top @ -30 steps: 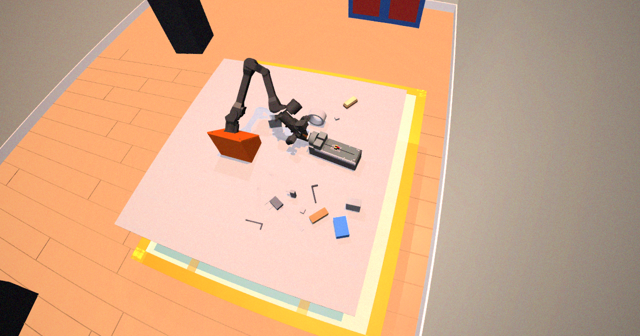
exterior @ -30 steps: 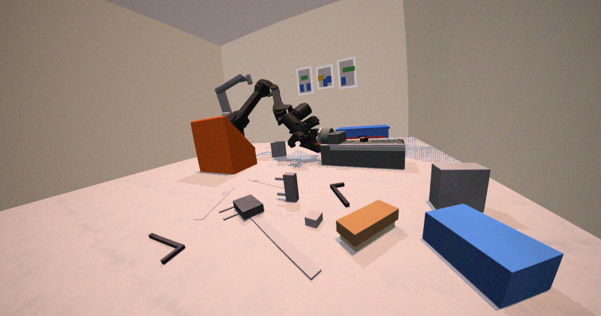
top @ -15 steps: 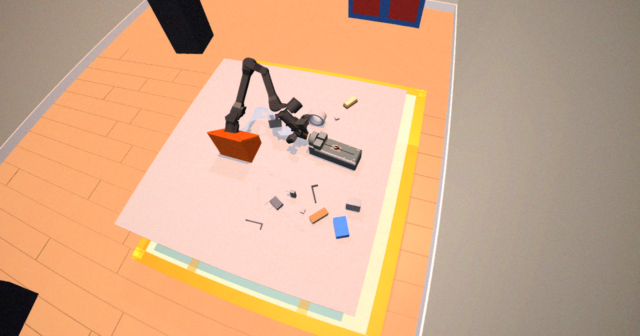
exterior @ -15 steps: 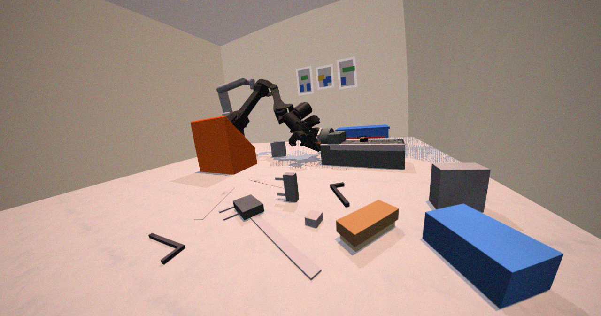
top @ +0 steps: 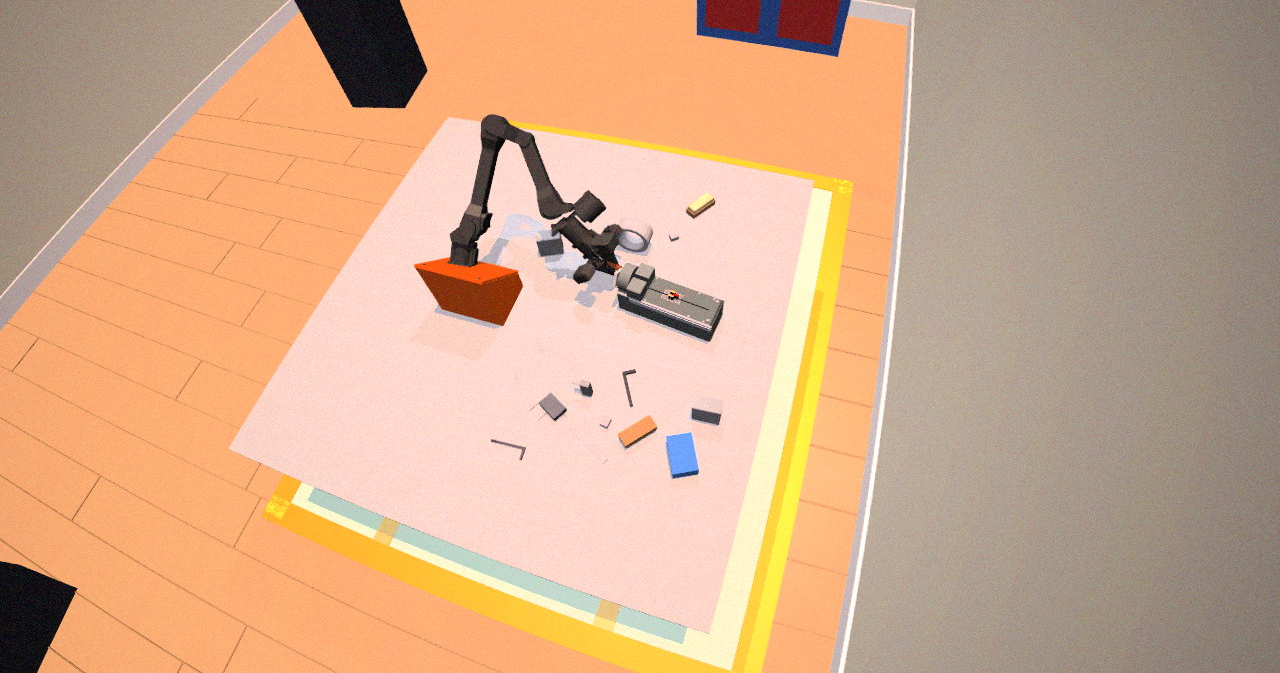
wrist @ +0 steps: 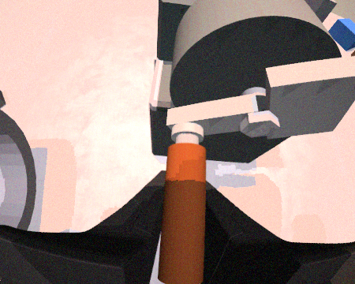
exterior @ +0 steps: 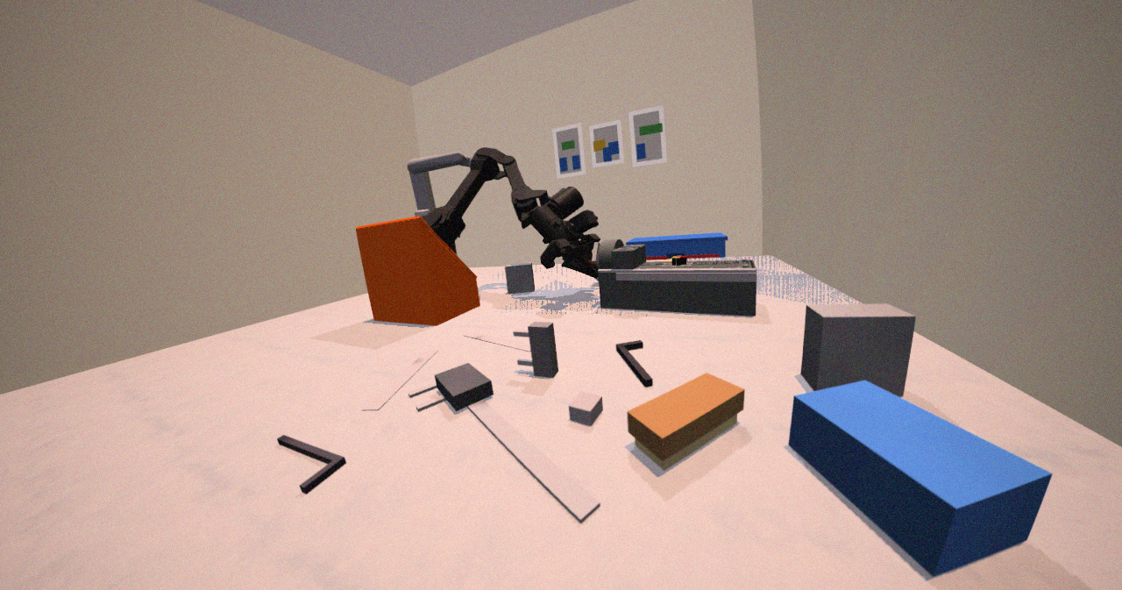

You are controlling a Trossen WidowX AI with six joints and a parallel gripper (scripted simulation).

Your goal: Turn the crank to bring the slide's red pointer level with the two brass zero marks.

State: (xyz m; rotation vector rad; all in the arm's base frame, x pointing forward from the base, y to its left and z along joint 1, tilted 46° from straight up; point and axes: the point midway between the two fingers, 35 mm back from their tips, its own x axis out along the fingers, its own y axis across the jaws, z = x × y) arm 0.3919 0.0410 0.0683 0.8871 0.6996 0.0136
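The machine (top: pixel 666 318) (exterior: pixel 676 294) is a long dark box with a slot along its top and a round grey housing at its left end. The crank arm (wrist: pixel 213 110) is a pale bar in front of the dark round face. Its orange handle (wrist: pixel 185 162) points toward the wrist camera. My gripper (top: pixel 615 269) (exterior: pixel 596 271) (wrist: pixel 179 179) is shut on the handle, one dark finger on each side. The slide with the red pointer (top: pixel 673 295) sits on the slot; in the exterior view it is a small dark and yellow block. Whether the pointer is level with the brass marks is too small to tell.
A grey ring (top: pixel 635 236) (wrist: pixel 12 170) stands beside the gripper. A grey block (top: pixel 549 245) (exterior: pixel 519 278) lies behind the arm. An orange block (top: pixel 637 431) (exterior: pixel 686 417), a blue block (top: pixel 682 454) (exterior: pixel 910 461) and black angle pieces lie in front of the machine.
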